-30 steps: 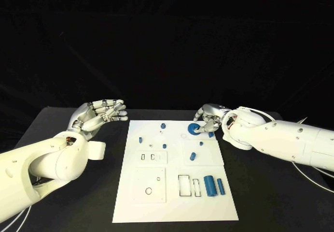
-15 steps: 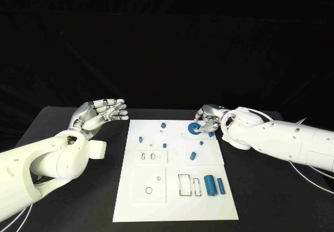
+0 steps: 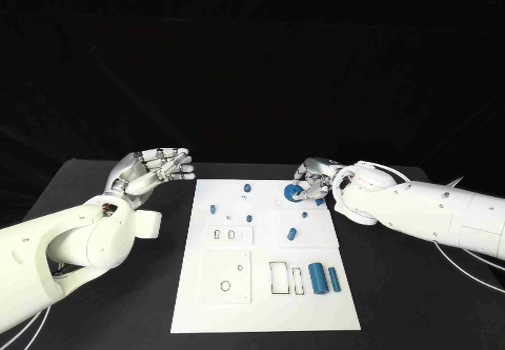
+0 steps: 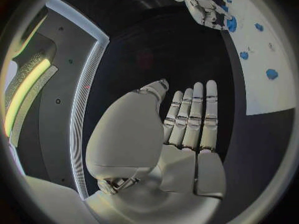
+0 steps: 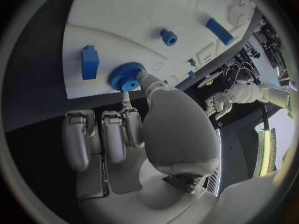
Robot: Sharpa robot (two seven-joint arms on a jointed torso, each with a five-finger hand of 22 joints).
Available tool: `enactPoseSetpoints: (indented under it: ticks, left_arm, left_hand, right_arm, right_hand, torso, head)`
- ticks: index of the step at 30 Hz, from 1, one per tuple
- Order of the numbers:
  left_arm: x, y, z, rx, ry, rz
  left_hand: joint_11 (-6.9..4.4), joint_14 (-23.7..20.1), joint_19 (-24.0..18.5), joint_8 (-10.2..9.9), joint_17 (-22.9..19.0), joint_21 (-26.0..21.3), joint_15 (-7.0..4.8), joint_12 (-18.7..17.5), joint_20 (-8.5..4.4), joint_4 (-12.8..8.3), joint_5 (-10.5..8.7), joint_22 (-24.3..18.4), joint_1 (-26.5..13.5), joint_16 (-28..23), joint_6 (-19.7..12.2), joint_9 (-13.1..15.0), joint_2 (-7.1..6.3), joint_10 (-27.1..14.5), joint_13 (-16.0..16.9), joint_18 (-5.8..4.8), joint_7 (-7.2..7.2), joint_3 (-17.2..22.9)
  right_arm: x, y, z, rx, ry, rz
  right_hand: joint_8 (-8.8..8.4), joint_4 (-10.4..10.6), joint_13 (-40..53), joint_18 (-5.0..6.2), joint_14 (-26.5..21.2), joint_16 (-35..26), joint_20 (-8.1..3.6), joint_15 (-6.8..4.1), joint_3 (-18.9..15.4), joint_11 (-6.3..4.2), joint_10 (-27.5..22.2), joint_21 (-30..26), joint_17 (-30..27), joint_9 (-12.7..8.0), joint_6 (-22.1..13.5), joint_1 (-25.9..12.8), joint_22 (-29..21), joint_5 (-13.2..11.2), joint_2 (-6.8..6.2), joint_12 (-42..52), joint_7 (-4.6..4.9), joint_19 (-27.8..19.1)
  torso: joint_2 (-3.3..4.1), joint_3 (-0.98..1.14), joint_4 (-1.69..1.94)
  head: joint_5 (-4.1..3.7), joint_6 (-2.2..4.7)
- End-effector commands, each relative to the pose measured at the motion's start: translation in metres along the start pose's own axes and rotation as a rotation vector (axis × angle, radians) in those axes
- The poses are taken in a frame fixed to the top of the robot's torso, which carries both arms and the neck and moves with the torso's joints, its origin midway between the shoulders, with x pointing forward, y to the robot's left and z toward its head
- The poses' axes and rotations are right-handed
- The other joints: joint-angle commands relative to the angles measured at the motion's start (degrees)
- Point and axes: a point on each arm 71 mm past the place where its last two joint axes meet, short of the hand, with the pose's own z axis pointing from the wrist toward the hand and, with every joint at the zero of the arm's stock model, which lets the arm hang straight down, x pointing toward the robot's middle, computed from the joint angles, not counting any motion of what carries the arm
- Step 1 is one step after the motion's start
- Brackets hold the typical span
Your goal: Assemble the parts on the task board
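The white task board [image 3: 263, 292] lies in the middle of the black table. My right hand [image 3: 318, 179] hovers over its far right corner and pinches a blue gear [image 3: 293, 192] between thumb and a finger; the right wrist view shows the gear [image 5: 127, 76] just above the board [image 5: 156, 10]. My left hand [image 3: 154, 170] is raised off the board's far left corner, fingers apart and holding nothing. In the left wrist view the left hand [image 4: 187, 129] is flat and bare, with the right hand [image 4: 206, 5] and gear [image 4: 231, 24] beyond it.
Several small blue pieces [image 3: 249, 219] stand on the board's far half, one of them a peg [image 3: 292, 235]. Two blue cylinders [image 3: 317, 279] lie at its near right beside rectangular slots [image 3: 279, 279]. A blue block [image 5: 90, 62] sits close to the gear.
The right arm has eased slightly, with the gear staying in the same pinch over the far right corner. The left hand has not moved.
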Motion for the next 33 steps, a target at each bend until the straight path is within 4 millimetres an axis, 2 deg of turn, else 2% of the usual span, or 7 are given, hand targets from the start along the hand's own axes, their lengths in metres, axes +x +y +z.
enactPoseSetpoints:
  ticks: [1,9,16,18,21,28,33]
  left_arm:
    - [0.002,-0.001,0.001,0.005,0.018,-0.012]
    - [0.002,-0.001,0.001,0.003,0.017,-0.011]
    - [0.002,-0.001,0.001,0.002,0.018,-0.012]
    - [0.002,0.0,0.001,0.002,0.019,-0.012]
    - [0.003,0.0,0.001,0.002,0.02,-0.013]
    - [0.003,0.0,0.001,0.002,0.019,-0.012]
    - [0.003,0.0,0.001,0.002,0.019,-0.012]
  left_hand:
    - [0.24,0.1,-0.4,-0.3,0.1,0.3,0.31,-0.4,0.16,0.0,-0.23,0.0,-0.5,-0.2,-0.4,0.1,-0.13,0.1,0.0,0.52,1.61,0.3]
    - [0.24,0.1,-0.4,-0.3,0.1,0.3,0.31,-0.4,0.16,0.0,-0.23,0.0,-0.5,-0.2,-0.4,0.1,-0.13,0.1,0.0,0.52,1.61,0.3]
    - [0.25,0.0,-0.4,-0.3,0.1,0.4,0.31,-0.4,0.16,0.0,-0.24,0.1,-0.5,-0.2,-0.5,0.1,-0.16,0.1,0.0,0.52,1.63,0.4]
    - [0.25,0.0,-0.4,-0.3,0.1,0.4,0.31,-0.4,0.16,0.0,-0.24,0.1,-0.5,-0.2,-0.5,0.1,-0.16,0.1,0.0,0.52,1.63,0.4]
    - [0.25,0.0,-0.4,-0.3,0.1,0.4,0.31,-0.4,0.16,0.0,-0.24,0.1,-0.5,-0.2,-0.5,0.1,-0.16,0.1,0.0,0.52,1.63,0.4]
    - [0.25,0.0,-0.4,-0.3,0.1,0.4,0.31,-0.4,0.16,0.0,-0.24,0.1,-0.5,-0.2,-0.5,0.1,-0.16,0.1,0.0,0.52,1.63,0.4]
    - [0.25,0.0,-0.4,-0.3,0.1,0.4,0.31,-0.4,0.16,0.0,-0.24,0.1,-0.5,-0.2,-0.5,0.1,-0.16,0.1,0.0,0.52,1.63,0.4]
  right_arm:
    - [0.004,-0.001,0.0,0.008,0.036,-0.007]
    - [0.006,-0.001,0.0,0.006,0.034,-0.044]
    - [0.005,0.003,-0.001,-0.016,-0.002,-0.062]
    - [0.004,0.005,-0.002,-0.024,-0.022,-0.063]
    - [0.003,0.008,-0.003,-0.032,-0.045,-0.061]
    - [0.0,0.016,-0.006,-0.058,-0.108,-0.051]
    - [-0.002,0.032,-0.009,-0.095,-0.156,-0.043]
  right_hand:
    - [0.28,0.0,7.8,-0.39,4.6,0.4,0.42,0.24,0.4,-0.05,0.5,0.3,8.1,0.0,0.5,0.3,11.8,0.3,0.08,0.3,-0.04,3.9]
    - [-0.07,-0.5,7.8,-0.49,4.6,0.5,0.39,0.24,1.4,-0.03,0.5,0.6,8.4,-0.2,0.5,0.7,12.2,0.6,-0.5,0.3,0.0,4.2]
    - [-0.17,-1.6,8.8,-0.72,4.7,0.6,0.27,0.07,6.1,-0.26,1.1,1.3,8.6,-0.4,2.1,1.2,13.1,6.6,-1.18,1.2,-0.21,4.7]
    - [-0.1,-2.0,9.1,-0.74,4.7,0.6,0.14,-0.07,8.1,-0.45,1.3,1.3,8.6,-0.4,2.7,1.2,13.2,5.4,-1.15,1.4,-0.4,4.7]
    - [0.21,-2.3,9.7,-0.87,4.7,0.6,0.02,-0.25,9.6,-0.66,1.9,1.7,8.7,-0.3,3.6,0.8,13.7,5.5,-1.2,2.1,-0.68,5.0]
    - [0.5,-2.6,10.0,-1.05,4.7,0.7,-0.15,-0.43,10.9,-0.87,2.2,2.2,8.9,-0.2,4.4,0.1,14.3,5.3,-1.34,2.4,-0.94,5.5]
    - [0.58,-2.6,10.1,-1.16,4.8,0.7,-0.21,-0.5,11.4,-0.95,2.3,2.5,9.1,-0.1,4.6,-0.3,14.7,5.2,-1.19,2.5,-1.02,5.7]
  torso:
    - [0.0,0.03,0.04]
    - [0.02,0.04,-0.03]
    - [-0.02,0.04,-0.03]
    - [-0.04,0.04,0.04]
    - [-0.07,0.03,0.07]
    - [-0.06,-0.04,-0.05]
    - [-0.04,-0.03,-0.08]
  head:
    - [0.05,-0.16]
    - [0.13,-0.23]
    - [0.08,-0.24]
    - [-0.12,-0.19]
    - [-0.13,-0.15]
    - [0.01,0.05]
    - [0.11,0.13]
